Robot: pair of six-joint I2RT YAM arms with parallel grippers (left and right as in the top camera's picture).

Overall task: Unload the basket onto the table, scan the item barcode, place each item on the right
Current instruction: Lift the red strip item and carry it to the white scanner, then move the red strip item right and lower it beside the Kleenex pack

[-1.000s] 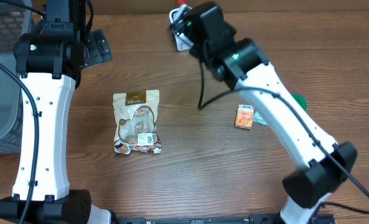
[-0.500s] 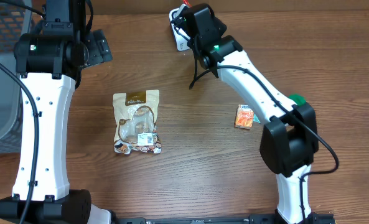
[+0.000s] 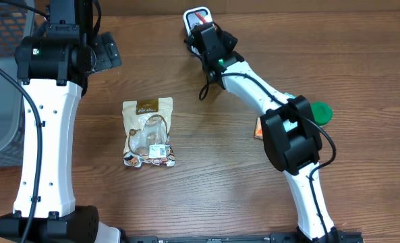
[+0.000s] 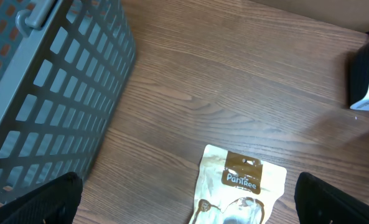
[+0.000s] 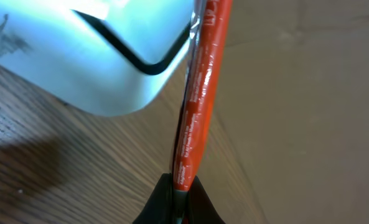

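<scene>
Where the right gripper (image 5: 183, 190) is pinched shut on its lower edge, the item, a thin orange-red packet (image 5: 200, 93), stands nearly upright and is seen edge-on from the right wrist. It is glossy, with fine white print running along its length that is too small to read. Its flat side lies just beside the rounded white scanner (image 5: 109, 56), whose casing has a dark line running across it; whether the two touch cannot be told. From overhead, this meeting sits at the far edge of the wooden table (image 3: 206, 175), with only a red sliver showing over the scanner's white top and the right arm's wrist covering the rest.

A black cable (image 3: 210, 84) dangles from the right arm down towards the tabletop. Nearer the middle of the table lies a clear snack pouch (image 3: 148, 131) with a brown label, flat and well apart from the scanner. A small orange box (image 3: 260, 127) is half hidden behind the right arm's lower joint, and a green round object (image 3: 321, 111) sits just beside that joint.

The left gripper (image 4: 187, 196) hangs above the pouch with its fingers spread wide, holding nothing, beside a grey mesh basket (image 4: 47, 93).
</scene>
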